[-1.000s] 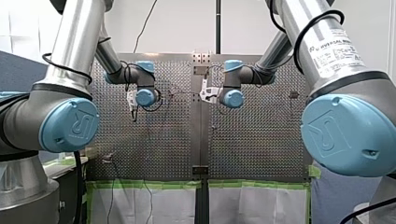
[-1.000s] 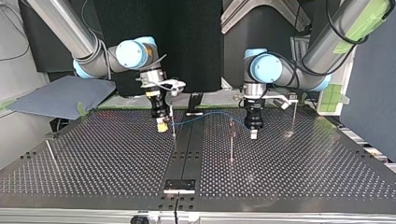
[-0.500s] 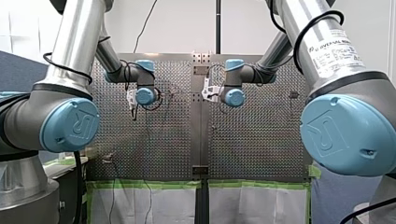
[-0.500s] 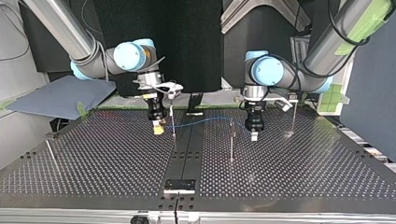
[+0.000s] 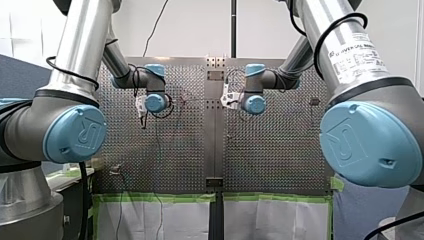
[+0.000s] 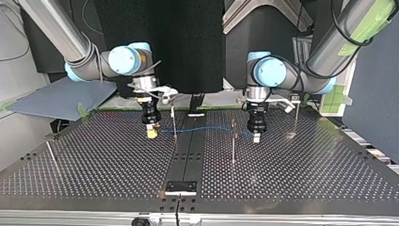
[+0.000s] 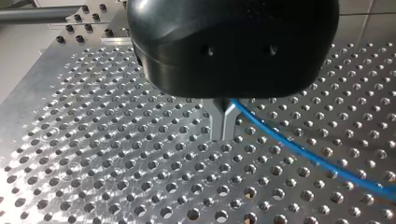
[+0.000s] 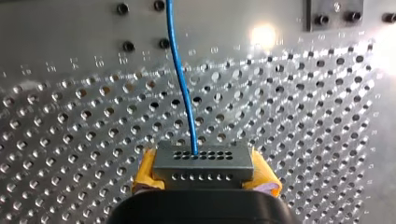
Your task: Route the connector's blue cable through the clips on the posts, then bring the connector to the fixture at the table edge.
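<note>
Over the far half of the perforated worktop (image 6: 306, 174), seen from the top view, both my grippers hang point-down just above the holes. My right gripper (image 6: 151, 133), at that view's left, is clamped on the connector (image 8: 203, 161): the grey block sits crosswise between the yellow pads (image 8: 145, 170), and the blue cable (image 7: 299, 149) leaves its top row of holes and runs straight ahead over the plate. In the top view the cable stretches rightward from there in a shallow line, passing a thin post (image 6: 174, 121) just beside my right gripper and a second post (image 6: 233, 141) further right, up to my left gripper (image 7: 223, 126). Its metal fingers (image 7: 217, 119) are pressed together on the cable, which comes out at their side. Whether the cable sits in either post's clip I cannot tell. At the near edge, well apart from both grippers, lies the fixture (image 6: 181, 187).
</note>
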Robot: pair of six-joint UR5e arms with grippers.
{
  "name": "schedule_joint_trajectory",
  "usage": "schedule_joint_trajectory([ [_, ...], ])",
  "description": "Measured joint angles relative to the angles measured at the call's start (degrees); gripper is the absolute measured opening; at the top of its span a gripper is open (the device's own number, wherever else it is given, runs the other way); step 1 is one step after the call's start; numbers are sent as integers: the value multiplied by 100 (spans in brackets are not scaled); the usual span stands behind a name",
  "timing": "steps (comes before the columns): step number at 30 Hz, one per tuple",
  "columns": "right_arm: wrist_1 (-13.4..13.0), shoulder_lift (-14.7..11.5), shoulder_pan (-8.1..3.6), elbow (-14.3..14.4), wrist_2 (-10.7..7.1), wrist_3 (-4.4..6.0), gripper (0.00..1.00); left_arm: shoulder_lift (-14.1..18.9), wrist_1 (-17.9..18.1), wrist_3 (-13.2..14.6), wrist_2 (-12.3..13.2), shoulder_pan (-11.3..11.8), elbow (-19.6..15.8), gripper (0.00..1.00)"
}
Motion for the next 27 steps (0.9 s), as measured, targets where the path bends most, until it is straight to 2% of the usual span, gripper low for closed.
schedule_joint_trajectory([
  [12,3,7,-134,-16,-22,-8,0,-2,-3,0,56,48,23,0],
  [27,17,18,-166,-54,-89,-7,0,-3,-62,-8,118,78,72,0],
])
